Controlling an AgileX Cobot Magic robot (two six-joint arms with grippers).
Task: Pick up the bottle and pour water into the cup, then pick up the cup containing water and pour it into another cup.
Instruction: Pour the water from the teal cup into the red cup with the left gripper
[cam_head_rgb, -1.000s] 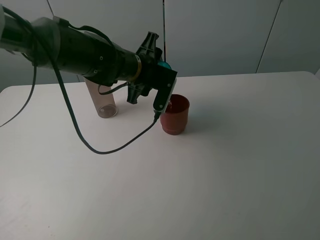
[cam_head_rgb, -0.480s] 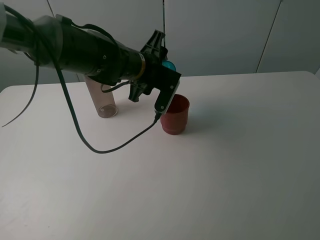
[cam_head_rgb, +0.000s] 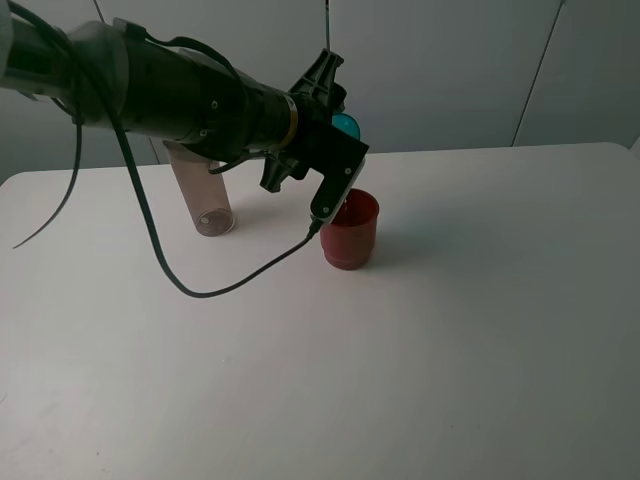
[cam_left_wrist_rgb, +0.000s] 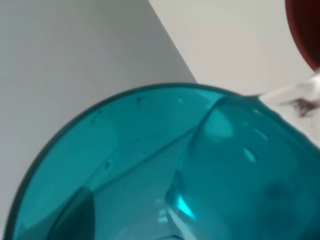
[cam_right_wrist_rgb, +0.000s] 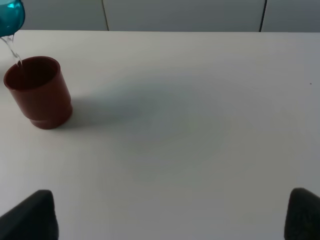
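Above the red cup (cam_head_rgb: 350, 230), near the back middle of the white counter (cam_head_rgb: 420, 340), the left pincer (cam_head_rgb: 335, 140) holds the teal cup (cam_head_rgb: 347, 125) tipped over on its side. Only a sliver of teal shows past the black wrist in the high view. Left wrist view is filled by the teal cup (cam_left_wrist_rgb: 175, 170), seen close up with water inside running toward the rim; left pincer is clamped on it, one dark finger showing through it at the lower left. Thin clear stream of water (cam_right_wrist_rgb: 14, 50) drops from the teal cup (cam_right_wrist_rgb: 10, 17) into the red cup (cam_right_wrist_rgb: 39, 92); the red cup's rim is also at the corner of the left wrist view (cam_left_wrist_rgb: 305, 35).

Red cup stands upright on the counter, directly under the tilted teal cup, not touching it. Bottle (cam_head_rgb: 200, 195) stands upright on the counter to the left of the red cup, well apart from it, partly hidden behind the left arm (cam_head_rgb: 170, 95), nothing gripping it. A black cable (cam_head_rgb: 200, 290) loops from the arm down over the counter.

Right pincer (cam_right_wrist_rgb: 170, 215): two dark fingers (cam_right_wrist_rgb: 30, 215) at the lower corners of its own view, spread wide apart, holding nothing, high over bare counter and well away from the red cup.
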